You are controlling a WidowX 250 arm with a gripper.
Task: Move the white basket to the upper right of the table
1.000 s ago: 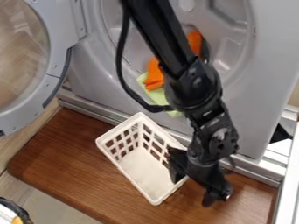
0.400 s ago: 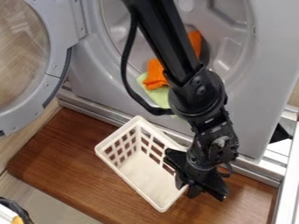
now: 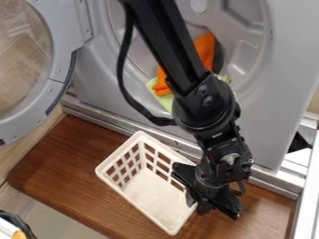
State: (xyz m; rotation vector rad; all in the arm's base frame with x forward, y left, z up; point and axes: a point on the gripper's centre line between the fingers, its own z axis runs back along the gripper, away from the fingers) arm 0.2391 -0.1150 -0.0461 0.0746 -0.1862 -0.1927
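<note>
The black gripper (image 3: 196, 205) is at the right end of the white basket (image 3: 154, 196), low in the view. One finger is inside the basket and the other outside, pinched together over the rim of its right-hand wall. The basket is upright and turned diagonally on the brown wooden table (image 3: 62, 172), its lattice sides and bare floor showing. Gripper and wrist cover part of its right side.
Behind the table stands a grey machine front (image 3: 261, 126) with a round opening holding an orange cloth (image 3: 204, 49) and a green cloth (image 3: 164, 101). Its round door (image 3: 56, 84) hangs open at left. A metal rail (image 3: 106, 120) runs along the table's back edge.
The fingers have come together on the basket's wall. The basket has shifted toward the bottom of the view and slightly left, and the gripper has moved a little left.
</note>
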